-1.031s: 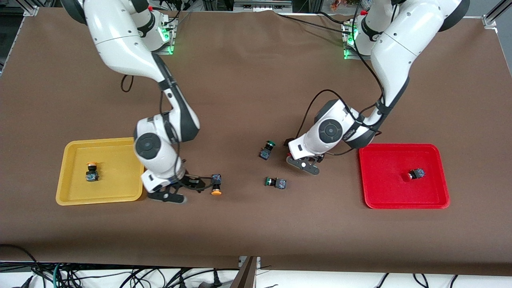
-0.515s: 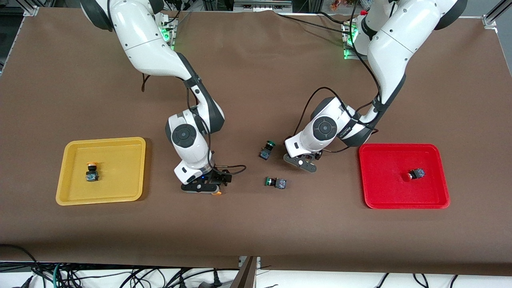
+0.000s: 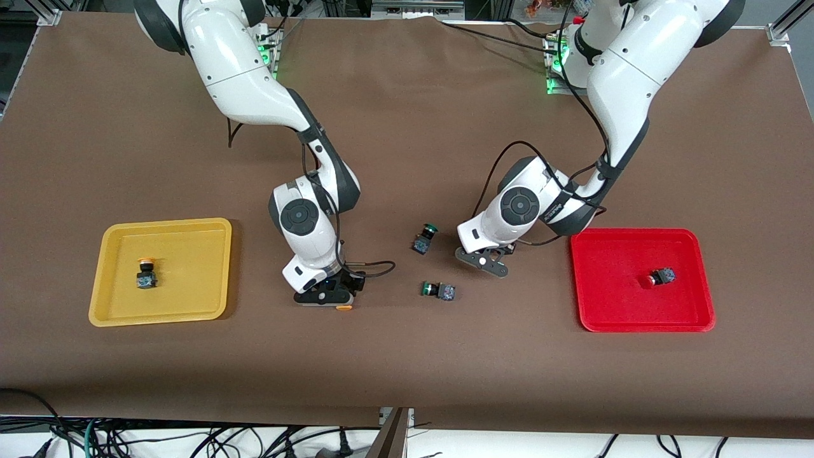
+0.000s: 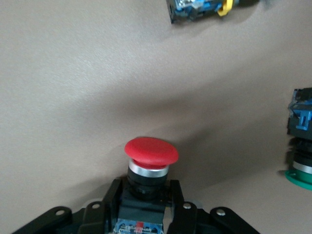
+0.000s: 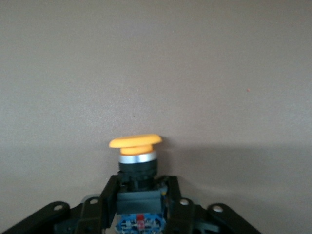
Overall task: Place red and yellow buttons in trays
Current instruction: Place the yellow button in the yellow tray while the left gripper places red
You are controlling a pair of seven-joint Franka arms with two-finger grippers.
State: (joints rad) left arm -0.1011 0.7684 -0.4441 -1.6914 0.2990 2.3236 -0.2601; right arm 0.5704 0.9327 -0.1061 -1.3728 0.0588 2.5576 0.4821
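My right gripper (image 3: pixel 331 294) is low over the table's middle, shut on a yellow button (image 3: pixel 344 307). In the right wrist view its fingers (image 5: pixel 113 192) press both sides of the dark block, and the yellow cap (image 5: pixel 135 142) sticks out past them. My left gripper (image 3: pixel 486 262) is low beside the red tray (image 3: pixel 636 245), shut on a red button (image 4: pixel 151 151) that the hand hides in the front view. Another red button (image 3: pixel 658 278) lies in the red tray. Another yellow button (image 3: pixel 147 272) stands in the yellow tray (image 3: pixel 191 267).
Two green-capped switches lie between the grippers: one (image 3: pixel 424 238) next to my left gripper and one (image 3: pixel 437 291) nearer the front camera. Both show in the left wrist view (image 4: pixel 302 146) (image 4: pixel 200 7). A cable loops off my right hand (image 3: pixel 375 270).
My right arm swung from beside the yellow tray to the yellow button, and its fingers came around the block. My left gripper only shifted slightly in place.
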